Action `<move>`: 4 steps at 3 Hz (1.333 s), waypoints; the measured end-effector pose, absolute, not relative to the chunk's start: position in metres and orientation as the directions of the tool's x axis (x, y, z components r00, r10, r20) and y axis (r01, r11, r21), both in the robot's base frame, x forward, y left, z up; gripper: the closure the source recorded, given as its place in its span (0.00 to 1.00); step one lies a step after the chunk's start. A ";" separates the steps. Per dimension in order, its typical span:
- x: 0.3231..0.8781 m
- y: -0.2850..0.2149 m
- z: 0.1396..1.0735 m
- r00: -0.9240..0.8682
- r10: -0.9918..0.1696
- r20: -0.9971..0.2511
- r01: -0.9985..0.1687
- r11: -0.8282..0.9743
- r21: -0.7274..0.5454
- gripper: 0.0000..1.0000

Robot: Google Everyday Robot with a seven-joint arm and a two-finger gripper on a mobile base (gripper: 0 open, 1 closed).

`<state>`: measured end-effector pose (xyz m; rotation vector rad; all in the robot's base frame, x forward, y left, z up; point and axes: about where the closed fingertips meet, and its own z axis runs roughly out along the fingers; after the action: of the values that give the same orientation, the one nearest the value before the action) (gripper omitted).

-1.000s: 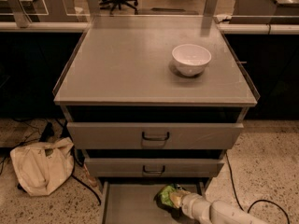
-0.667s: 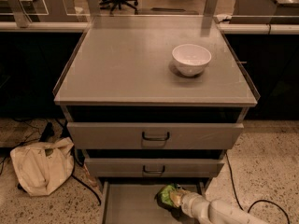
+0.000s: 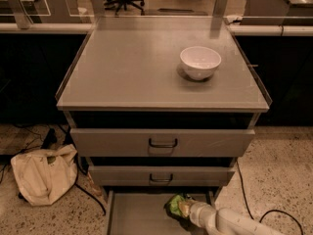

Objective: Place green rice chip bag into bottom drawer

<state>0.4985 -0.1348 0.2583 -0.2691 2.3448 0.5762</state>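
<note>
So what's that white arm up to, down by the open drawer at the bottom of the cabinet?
A robot arm reaches in from the lower right, and its gripper is right at a green rice chip bag over the pulled-out bottom drawer of the grey cabinet. The bag sits within the drawer's right half; whether it is already resting on the drawer floor is hard to tell. The two upper drawers are closed. A white bowl stands on the cabinet top, and a beige cloth sack lies on the floor to the left.

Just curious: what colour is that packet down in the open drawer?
Bright green; camera view shows the packet at the hand, bottom right.
</note>
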 end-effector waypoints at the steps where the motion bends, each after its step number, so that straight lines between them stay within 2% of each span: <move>1: 0.499 -0.135 0.258 -0.735 -0.033 -0.677 -0.343 0.880 0.330 0.81; 4: 0.499 -0.135 0.258 -0.735 -0.033 -0.677 -0.343 0.880 0.330 0.12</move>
<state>0.4985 -0.1347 0.2582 -0.2692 2.3448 0.5763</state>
